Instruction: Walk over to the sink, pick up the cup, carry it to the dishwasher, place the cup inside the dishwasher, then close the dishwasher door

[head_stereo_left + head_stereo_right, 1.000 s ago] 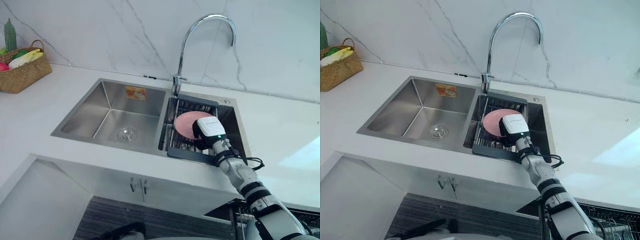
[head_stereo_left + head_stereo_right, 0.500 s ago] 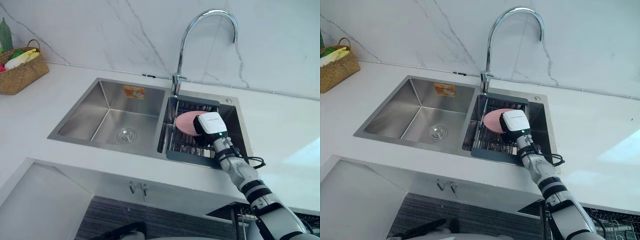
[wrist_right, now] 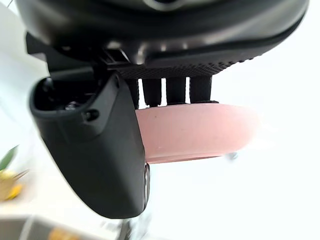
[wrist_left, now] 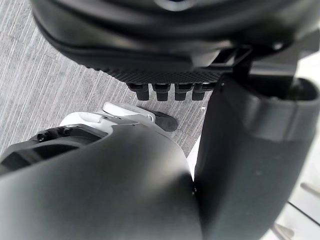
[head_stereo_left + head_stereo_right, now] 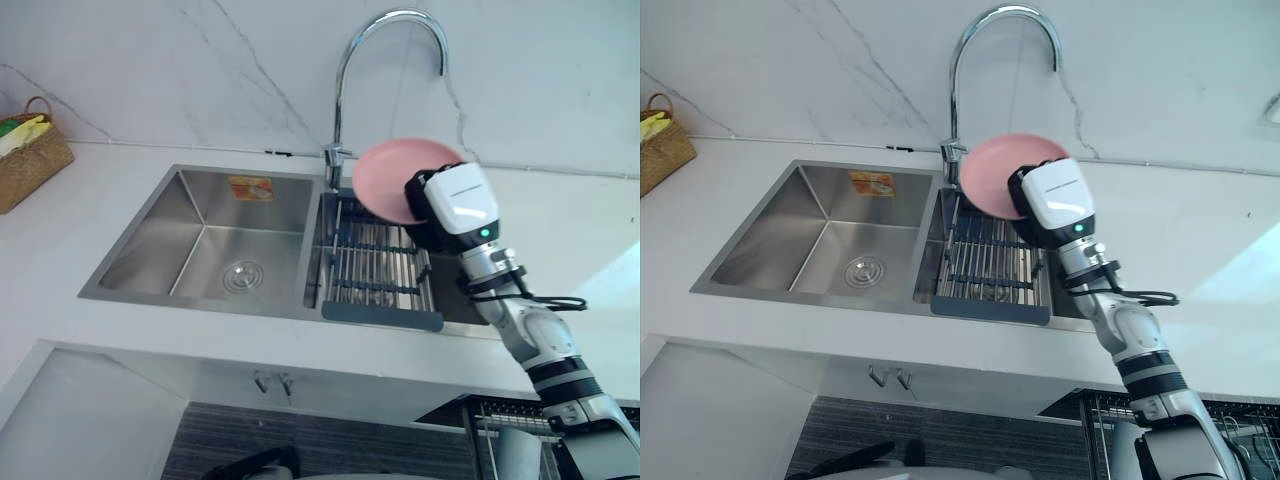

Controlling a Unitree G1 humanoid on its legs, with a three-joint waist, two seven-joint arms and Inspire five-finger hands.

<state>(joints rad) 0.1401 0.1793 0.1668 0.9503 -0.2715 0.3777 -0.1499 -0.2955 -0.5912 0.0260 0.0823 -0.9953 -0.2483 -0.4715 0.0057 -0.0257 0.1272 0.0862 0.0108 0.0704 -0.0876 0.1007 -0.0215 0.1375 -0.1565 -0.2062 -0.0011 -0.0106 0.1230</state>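
Now, right hand (image 3: 95,150) fingers (image 3: 176,91) clamp pink dish (image 5: 385,180) above sink (image 5: 200,235); left hand (image 4: 150,50) seemingly relaxed.

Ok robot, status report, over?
Right hand shut on pink dish, held above sink rack. Left hand idle, low over floor. Faucet close beside dish.

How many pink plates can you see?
1. The pink round dish is pinched in the robot's right hand, raised above the dark wire rack in the right basin of the steel sink. Another could be hidden behind the hand.
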